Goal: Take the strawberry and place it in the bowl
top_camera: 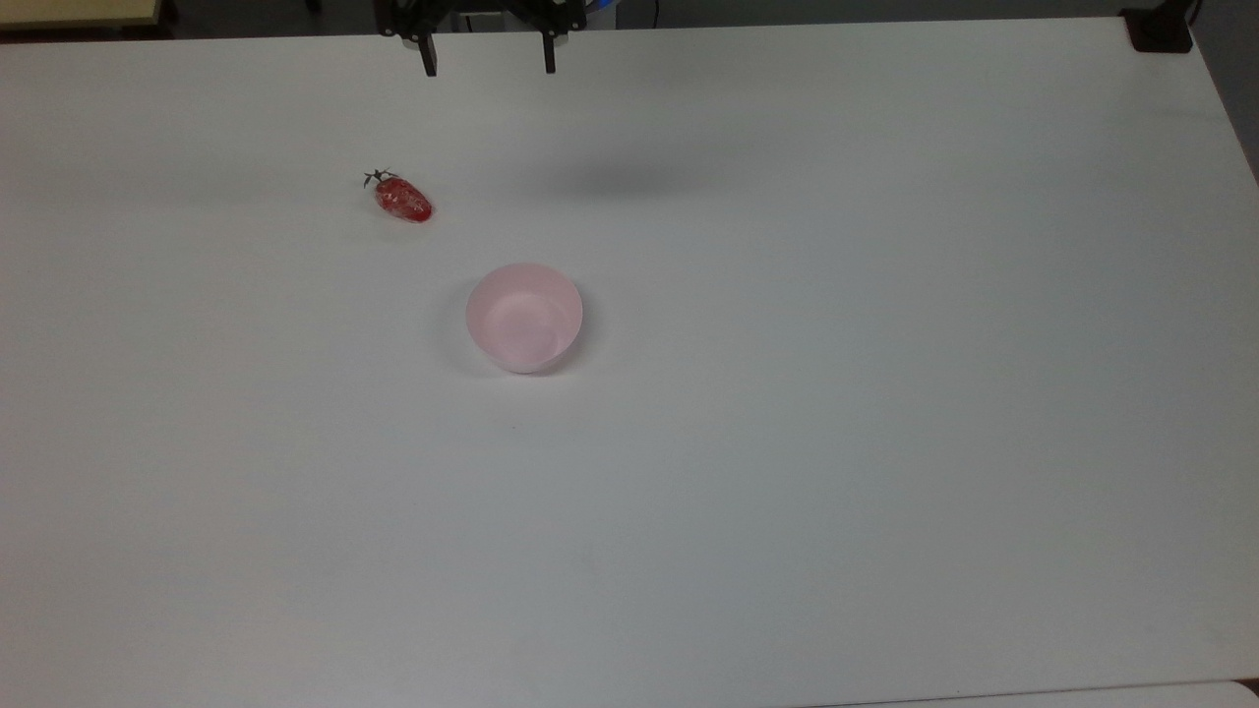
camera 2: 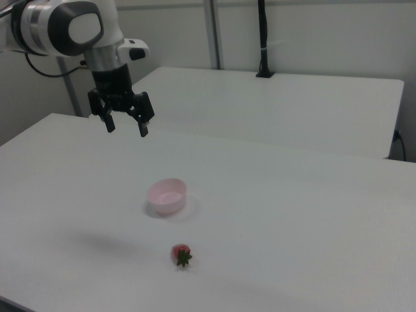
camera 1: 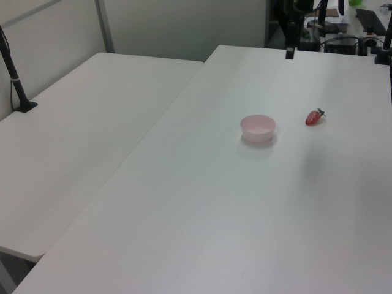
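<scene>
Claw (camera 2: 126, 125) hangs spread and empty, high above the bench's (top_camera: 885, 393) far edge in the top view. Strawberry (top_camera: 402, 199) lies on the bench, apart from the bowl (top_camera: 524, 317), to its far left. Best approach, I judge: come down straight over the berry, fingers straddling its narrow width, not the stem.

One strawberry (top_camera: 402, 199) is lying on the white table (top_camera: 787, 393), at about ten o'clock from the single pink bowl (top_camera: 524, 317). One gripper (camera 2: 126, 127) is hanging above. A second white table (camera 1: 73, 141) is standing alongside, making two.
</scene>
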Robot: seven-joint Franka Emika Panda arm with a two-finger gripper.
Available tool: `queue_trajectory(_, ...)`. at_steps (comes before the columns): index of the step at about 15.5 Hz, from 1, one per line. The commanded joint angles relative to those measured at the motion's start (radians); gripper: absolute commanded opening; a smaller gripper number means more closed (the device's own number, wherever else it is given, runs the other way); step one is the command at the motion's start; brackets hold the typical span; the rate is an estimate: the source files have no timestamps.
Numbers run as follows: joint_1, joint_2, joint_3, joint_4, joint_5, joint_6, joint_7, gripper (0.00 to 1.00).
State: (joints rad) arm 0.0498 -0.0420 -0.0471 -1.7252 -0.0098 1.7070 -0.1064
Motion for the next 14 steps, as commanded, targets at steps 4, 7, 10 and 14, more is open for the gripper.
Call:
queue_trajectory(4, -0.053, -0.009, -0.008, -0.014, -0.094, -0.171, -0.38, 1.0)
queue_trajectory(7, -0.109, -0.007, -0.008, -0.134, -0.128, -0.074, -0.384, 1.0)
queue_trajectory(10, -0.134, 0.0, -0.008, -0.271, -0.146, 0.069, -0.415, 1.0)
queue_trajectory(14, -0.136, 0.085, -0.008, -0.384, -0.229, 0.256, -0.506, 1.0)
